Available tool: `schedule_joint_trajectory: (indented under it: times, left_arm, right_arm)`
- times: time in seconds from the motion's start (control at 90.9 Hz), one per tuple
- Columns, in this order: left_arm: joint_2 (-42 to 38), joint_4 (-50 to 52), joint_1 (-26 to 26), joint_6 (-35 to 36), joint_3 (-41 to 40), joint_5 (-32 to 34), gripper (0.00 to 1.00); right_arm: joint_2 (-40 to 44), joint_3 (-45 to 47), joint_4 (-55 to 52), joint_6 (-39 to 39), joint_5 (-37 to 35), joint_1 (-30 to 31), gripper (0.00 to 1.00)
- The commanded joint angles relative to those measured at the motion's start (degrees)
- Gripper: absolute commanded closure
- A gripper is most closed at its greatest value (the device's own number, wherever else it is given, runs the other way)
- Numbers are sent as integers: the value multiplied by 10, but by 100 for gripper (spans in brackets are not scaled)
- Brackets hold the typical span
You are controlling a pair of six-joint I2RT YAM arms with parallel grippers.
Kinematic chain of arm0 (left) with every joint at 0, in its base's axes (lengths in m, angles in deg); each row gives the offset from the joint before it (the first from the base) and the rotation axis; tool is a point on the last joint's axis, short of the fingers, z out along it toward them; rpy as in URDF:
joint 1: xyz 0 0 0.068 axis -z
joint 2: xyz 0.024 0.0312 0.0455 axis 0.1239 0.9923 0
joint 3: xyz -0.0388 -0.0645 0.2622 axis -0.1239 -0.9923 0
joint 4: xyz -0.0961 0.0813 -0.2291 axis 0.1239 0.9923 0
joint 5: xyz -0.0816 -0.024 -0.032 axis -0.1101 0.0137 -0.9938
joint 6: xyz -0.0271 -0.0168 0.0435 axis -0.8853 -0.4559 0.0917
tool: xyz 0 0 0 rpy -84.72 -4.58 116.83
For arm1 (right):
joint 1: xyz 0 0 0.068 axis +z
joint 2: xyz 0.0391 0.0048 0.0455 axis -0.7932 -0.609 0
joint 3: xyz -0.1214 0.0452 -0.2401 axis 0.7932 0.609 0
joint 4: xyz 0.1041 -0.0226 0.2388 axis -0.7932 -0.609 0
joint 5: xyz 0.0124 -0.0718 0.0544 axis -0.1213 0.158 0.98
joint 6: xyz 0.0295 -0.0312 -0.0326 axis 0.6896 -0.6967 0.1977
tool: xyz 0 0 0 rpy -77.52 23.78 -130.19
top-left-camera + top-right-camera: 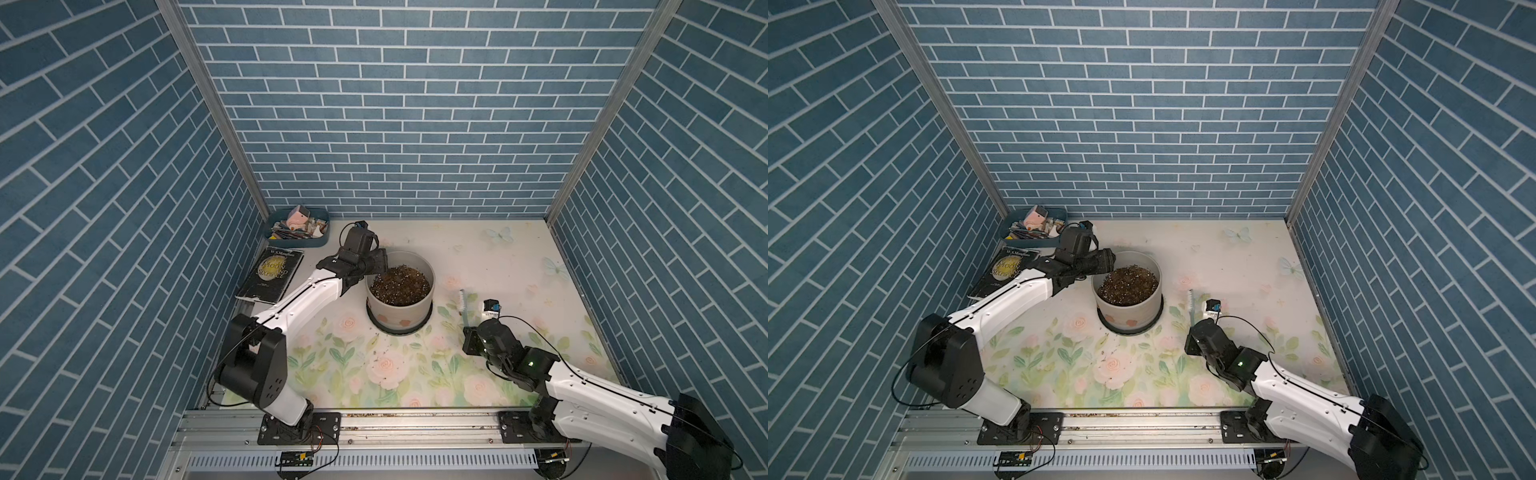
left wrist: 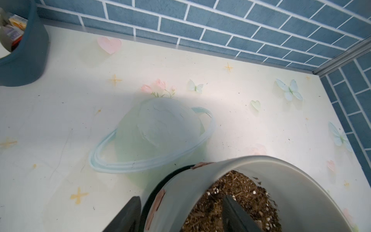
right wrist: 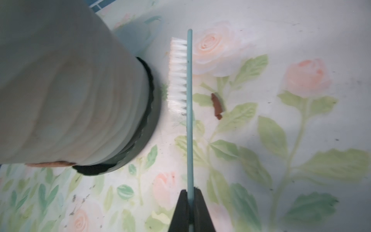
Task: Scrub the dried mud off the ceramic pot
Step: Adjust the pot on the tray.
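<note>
The wide pale grey ceramic pot (image 1: 400,311) on its black saucer is sitting mid-table. The left gripper (image 2: 181,198) is straddling its rim with jaws standing apart, one finger outside the wall and one over the speckled soil. The right gripper (image 3: 189,192) is clamping the teal-handled white-bristled brush (image 3: 189,120), its bristles facing the pot but not touching it. Pinkish-brown dried mud patches (image 2: 158,200) are clinging to the wall. To my eye, the left should be pinching the rim firmly before the bristles press in
</note>
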Motion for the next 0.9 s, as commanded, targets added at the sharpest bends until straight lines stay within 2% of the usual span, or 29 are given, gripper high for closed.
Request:
schedule_joint_trajectory:
  times: [0.0,0.077,0.231,0.374,0.44,0.517,0.616,0.649,0.803,0.891]
  left_arm:
    - [35,3,1,14,22,3,31]
    - [52,10,1,16,35,13,36]
    - [50,51,2,-1,37,52,58]
    - [10,105,2,-47,11,81,80]
    - [-21,106,2,-62,-17,72,83]
    - [-64,81,1,-78,-60,30,77]
    - [-100,37,2,-91,-101,-25,52]
    - [-105,25,2,-90,-105,-29,48]
    - [-71,20,2,-50,-46,-6,38]
    - [-37,33,2,-30,-4,5,37]
  right_arm:
    - [-18,9,81,-13,12,20,100]
    - [-27,16,94,1,9,21,100]
    - [-17,41,127,17,20,22,100]
    - [-10,56,147,27,28,22,100]
    - [-15,57,158,27,32,23,100]
    - [-23,57,166,27,32,24,100]
    - [-34,56,177,28,38,25,100]
    - [-37,55,178,27,39,25,100]
    - [-38,59,182,30,37,31,100]
    - [-30,62,178,32,33,36,100]
